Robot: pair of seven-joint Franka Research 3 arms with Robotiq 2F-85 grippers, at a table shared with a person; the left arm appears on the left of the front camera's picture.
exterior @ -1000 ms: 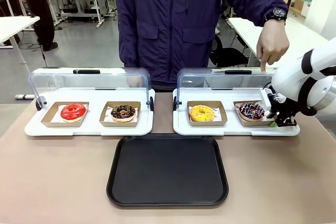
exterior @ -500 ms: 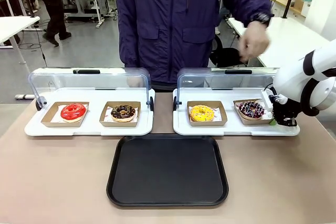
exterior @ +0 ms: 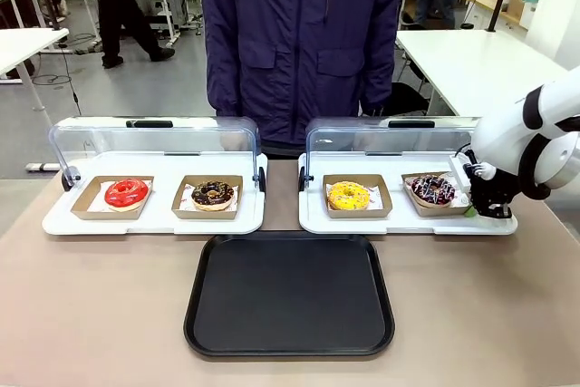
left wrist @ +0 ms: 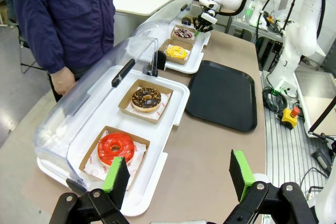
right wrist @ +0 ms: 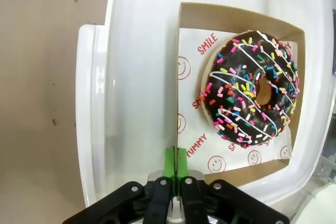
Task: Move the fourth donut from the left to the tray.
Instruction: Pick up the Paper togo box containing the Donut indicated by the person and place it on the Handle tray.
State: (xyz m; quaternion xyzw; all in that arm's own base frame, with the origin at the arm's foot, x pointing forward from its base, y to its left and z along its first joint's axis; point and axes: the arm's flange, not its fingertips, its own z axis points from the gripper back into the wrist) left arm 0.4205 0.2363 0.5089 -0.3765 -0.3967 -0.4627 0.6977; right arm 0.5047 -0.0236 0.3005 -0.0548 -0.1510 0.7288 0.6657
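Four donuts sit in brown cardboard holders on two white display trays, clear lids raised, along the far side of the bench, a person in a dark blue jacket [exterior: 304,43] standing behind them. Ahead of the left jaws [left wrist: 178,174], which stand wide apart and hold nothing, lie the red-glazed donut [left wrist: 116,148] nearest and the chocolate crumb donut [left wrist: 146,98] beyond it, both on the left display tray [exterior: 154,215]. Off to one side of those open jaws, on bare bench, rests the black tray [exterior: 290,295], with nothing on it. Farther along, the yellow donut [exterior: 349,195] shares the right display tray [exterior: 408,222] with the fourth donut [right wrist: 250,88], chocolate-glazed with white stripes and coloured sprinkles. The right jaws [right wrist: 175,163] are closed on the upright edge of the cardboard holder [right wrist: 239,18] that carries it, green pads pressed together on the thin wall, the donut itself lying just beyond and to one side of the fingertips.
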